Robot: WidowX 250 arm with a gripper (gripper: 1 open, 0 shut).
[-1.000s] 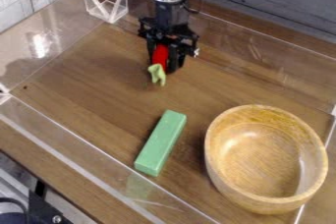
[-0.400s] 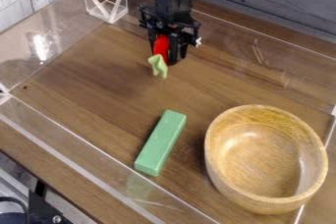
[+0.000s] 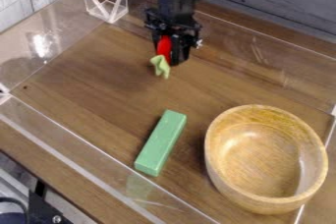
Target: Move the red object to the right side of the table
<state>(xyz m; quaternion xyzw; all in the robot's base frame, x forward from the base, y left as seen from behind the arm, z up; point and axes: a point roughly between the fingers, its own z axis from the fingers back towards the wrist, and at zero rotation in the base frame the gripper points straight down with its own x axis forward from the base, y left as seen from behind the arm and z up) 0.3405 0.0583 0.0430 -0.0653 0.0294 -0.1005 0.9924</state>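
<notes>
- The red object (image 3: 164,47) sits between the black fingers of the gripper (image 3: 167,51), at the far middle of the tabletop (image 3: 92,81); its green leafy end (image 3: 159,66) hangs out below the fingers, towards the camera.
- The gripper points straight down and is partly closed, its fingers clamped on the red object from both sides.
- I cannot tell whether the green end touches the wood or hangs just above it.
- The arm comes in from the far edge, above the gripper.
- A green block (image 3: 160,141) lies flat on the near part of the tabletop, well apart from the gripper, its long side running roughly towards the camera.
- A round wooden bowl (image 3: 266,157) stands upright just beside the block, at the near right corner; nothing shows inside it.
- Low clear walls (image 3: 39,46) border the tabletop.
- A clear V-shaped corner shows at the far left, where the walls meet.
</notes>
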